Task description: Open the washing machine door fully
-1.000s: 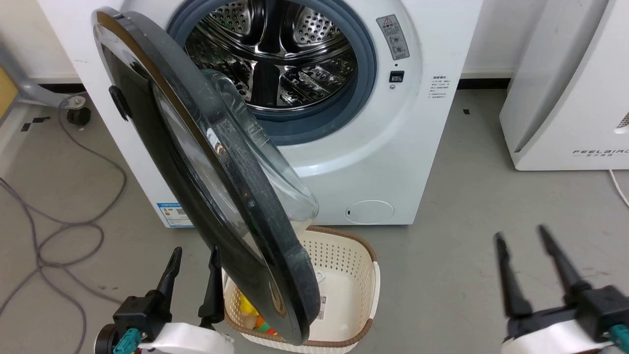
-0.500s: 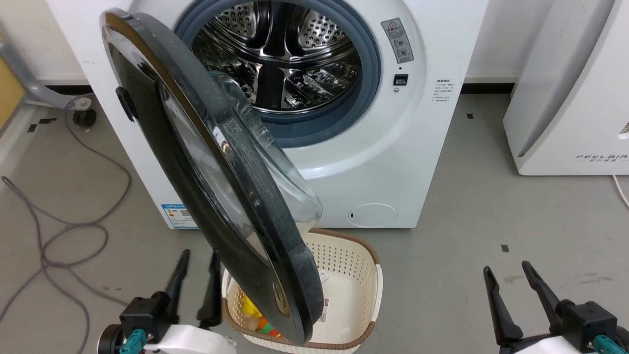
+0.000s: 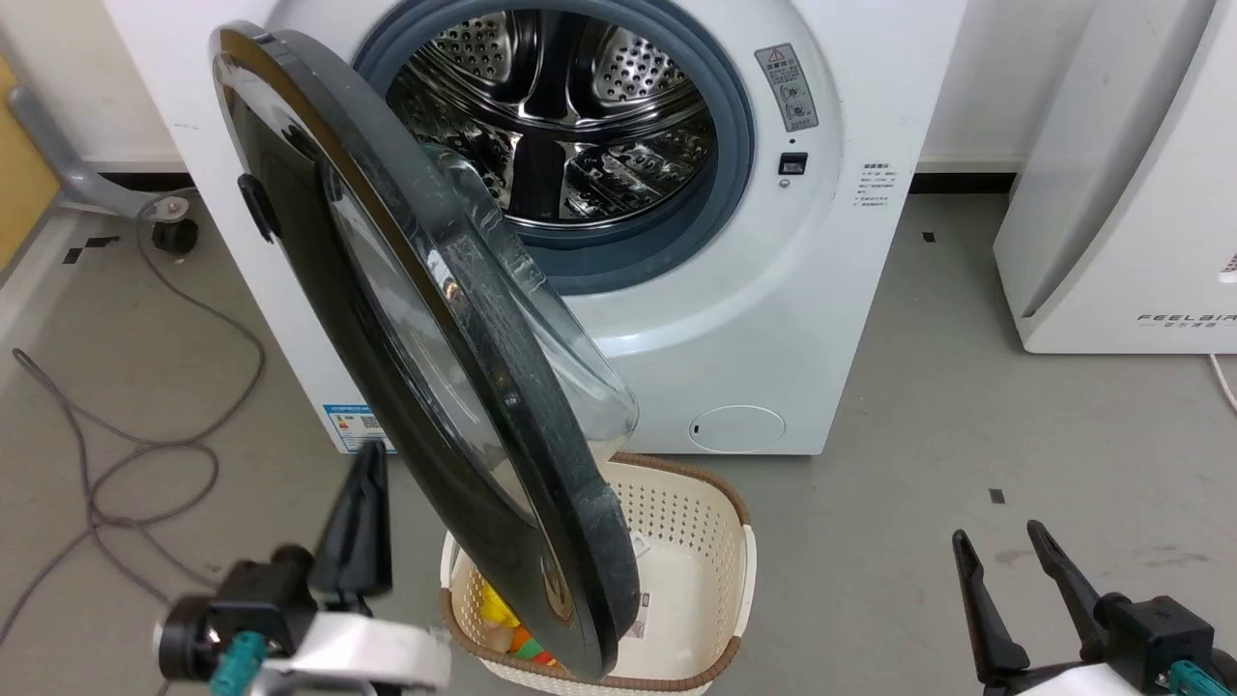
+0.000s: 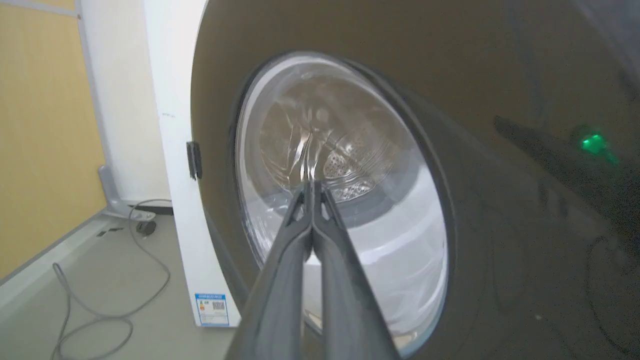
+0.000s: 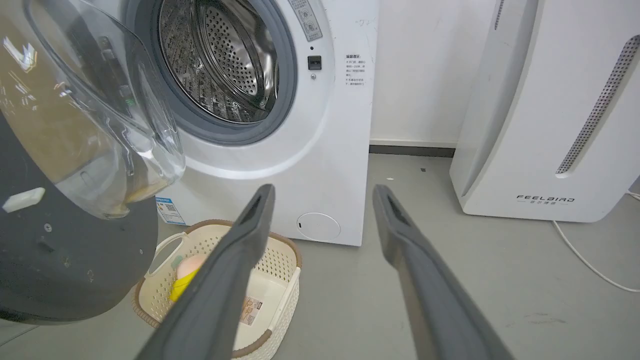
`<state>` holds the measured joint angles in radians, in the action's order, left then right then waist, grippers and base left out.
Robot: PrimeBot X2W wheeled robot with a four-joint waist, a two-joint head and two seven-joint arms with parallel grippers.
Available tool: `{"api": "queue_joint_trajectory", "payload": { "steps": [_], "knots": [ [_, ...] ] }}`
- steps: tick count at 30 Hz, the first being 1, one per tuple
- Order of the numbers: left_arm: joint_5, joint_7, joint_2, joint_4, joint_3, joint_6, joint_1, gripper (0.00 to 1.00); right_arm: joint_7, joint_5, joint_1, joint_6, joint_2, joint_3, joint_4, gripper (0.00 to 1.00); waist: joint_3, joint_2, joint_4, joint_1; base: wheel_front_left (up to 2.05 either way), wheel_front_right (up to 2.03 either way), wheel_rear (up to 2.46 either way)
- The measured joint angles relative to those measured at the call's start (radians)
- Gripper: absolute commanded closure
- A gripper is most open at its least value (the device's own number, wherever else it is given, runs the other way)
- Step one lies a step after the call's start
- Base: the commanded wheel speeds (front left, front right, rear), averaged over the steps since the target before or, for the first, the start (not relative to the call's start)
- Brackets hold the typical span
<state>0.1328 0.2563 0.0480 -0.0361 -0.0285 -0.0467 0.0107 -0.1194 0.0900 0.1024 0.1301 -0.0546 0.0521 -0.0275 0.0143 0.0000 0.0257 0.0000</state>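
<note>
While washing machine door (image 3: 416, 338) hangs partway open, left gripper (image 4: 311, 186): fingers pressed together, near door's outside
right gripper (image 3: 996, 534): spread, well right of door

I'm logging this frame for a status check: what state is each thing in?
door: partway open, not swung fully back.
drum: empty as far as visible.
left hand: shut, holding nothing.
right hand: open, holding nothing.
basket: upright, a few coloured items inside.

Head looks down, wrists level, left closest; all share the washing machine door (image 3: 319, 290).
</note>
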Motion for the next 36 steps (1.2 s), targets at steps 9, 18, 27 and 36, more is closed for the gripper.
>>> {"api": "queue_joint_trajectory", "payload": {
  "steps": [9,18,27,36],
  "knots": [
    [-0.025,0.000,0.000,0.260,0.013,0.018,0.074,1.00,-0.001,0.007,0.000,0.000,0.000,-0.002,-0.009,0.00,-0.001,0.0000,0.003,0.0000,0.00,0.00,0.00],
    [-0.034,0.001,0.000,0.510,-0.044,0.035,0.160,1.00,-0.003,0.009,0.000,0.000,0.000,-0.007,-0.023,0.00,0.003,0.0000,0.000,0.0000,0.00,0.00,0.00],
    [-0.020,0.001,0.000,0.598,-0.205,-0.002,0.181,1.00,-0.003,0.030,-0.001,0.000,0.000,-0.016,-0.042,0.00,0.005,0.0000,-0.010,0.0001,0.00,0.00,0.00],
    [0.030,0.001,0.012,0.512,-0.418,-0.063,0.080,1.00,-0.005,0.034,-0.001,0.000,0.000,-0.014,-0.066,0.00,0.005,0.0000,-0.007,0.0002,0.00,0.00,0.00]
  ]
}}
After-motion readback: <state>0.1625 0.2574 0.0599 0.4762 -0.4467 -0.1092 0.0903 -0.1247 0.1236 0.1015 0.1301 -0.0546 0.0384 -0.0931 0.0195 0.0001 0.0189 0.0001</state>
